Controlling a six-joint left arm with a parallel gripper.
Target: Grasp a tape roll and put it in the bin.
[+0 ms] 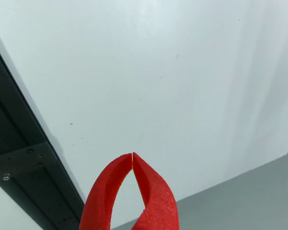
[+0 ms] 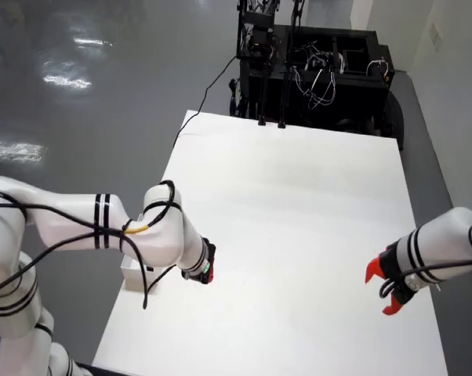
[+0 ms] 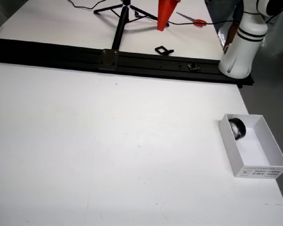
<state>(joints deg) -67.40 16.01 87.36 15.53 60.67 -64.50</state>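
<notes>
Red fingertips meet with nothing between them

Red gripper (image 1: 133, 154), in the view that rides on it, hangs above the bare white table (image 1: 172, 86), curved fingers touching at the tips. From the side, the gripper (image 3: 166, 14) points down at the far edge, beyond the black rail (image 3: 132, 61). The tape roll (image 3: 238, 128) lies inside the white bin (image 3: 259, 169), far right, well apart from the gripper

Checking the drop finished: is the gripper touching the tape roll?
Apart. The gripper-mounted view shows the gripper over bare table; the side view shows the tape roll inside the bin.
</notes>
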